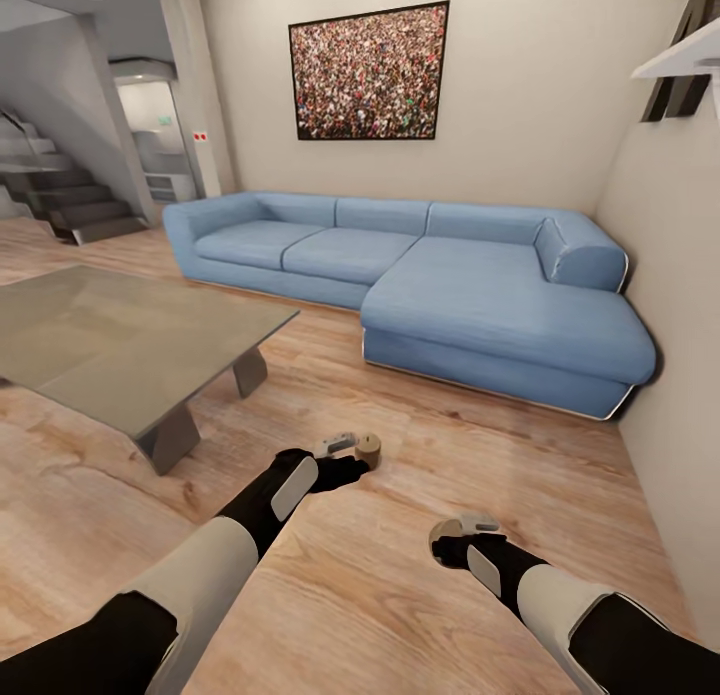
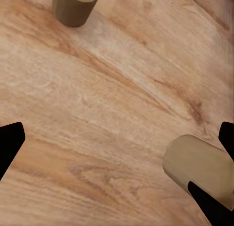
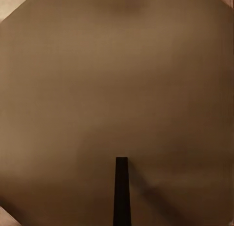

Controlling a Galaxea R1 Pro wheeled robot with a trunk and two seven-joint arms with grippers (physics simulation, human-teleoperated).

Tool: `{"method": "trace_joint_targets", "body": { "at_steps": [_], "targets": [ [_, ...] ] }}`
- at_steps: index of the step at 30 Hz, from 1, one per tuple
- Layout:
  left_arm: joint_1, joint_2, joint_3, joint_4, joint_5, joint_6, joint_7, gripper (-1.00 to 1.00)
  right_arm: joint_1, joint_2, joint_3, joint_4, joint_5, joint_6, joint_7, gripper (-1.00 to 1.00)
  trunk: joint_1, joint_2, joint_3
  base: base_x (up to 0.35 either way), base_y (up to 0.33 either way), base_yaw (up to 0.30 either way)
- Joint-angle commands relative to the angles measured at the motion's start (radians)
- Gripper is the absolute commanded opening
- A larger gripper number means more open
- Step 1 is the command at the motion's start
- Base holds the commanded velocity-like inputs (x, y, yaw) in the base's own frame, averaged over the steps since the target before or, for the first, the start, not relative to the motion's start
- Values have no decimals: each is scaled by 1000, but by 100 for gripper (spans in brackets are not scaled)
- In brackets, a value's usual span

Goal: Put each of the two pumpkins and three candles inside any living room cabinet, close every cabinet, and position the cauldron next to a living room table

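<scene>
A tan candle (image 1: 369, 449) stands on the wood floor just past my left gripper (image 1: 352, 467). In the left wrist view that gripper (image 2: 117, 138) is open, its black fingertips (image 2: 10, 144) wide apart at both edges. One candle (image 2: 195, 167) lies close to one finger and another candle (image 2: 74, 8) stands farther off. My right gripper (image 1: 476, 528) sits on top of a candle (image 1: 438, 538). That candle's brown top (image 3: 117, 89) presses close to the right wrist camera, behind the black finger. The pumpkins, cabinet and cauldron are out of view.
The low grey-topped table (image 1: 120, 335) stands to the left. A blue corner sofa (image 1: 430, 275) runs along the far wall and a wall (image 1: 670, 375) closes the right side. Stairs (image 1: 70, 200) rise at the far left. Bare wood floor (image 1: 350, 595) lies between my arms.
</scene>
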Motion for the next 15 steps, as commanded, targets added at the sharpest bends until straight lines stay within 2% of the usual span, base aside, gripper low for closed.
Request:
{"method": "trace_joint_targets", "body": {
  "at_steps": [1,6,15],
  "targets": [
    [0,1,-5,-2,11,2,9,100,0,0,8,-2,-8,5,-5,-100,0,0,0,0,0,-228],
    [-1,1,-5,-2,10,2,9,100,0,0,8,-2,-8,5,-5,-100,0,0,6,0,0,-213],
    [0,1,-5,-2,10,2,9,100,0,0,8,-2,-8,5,-5,-100,0,0,7,0,0,-36]
  ]
}}
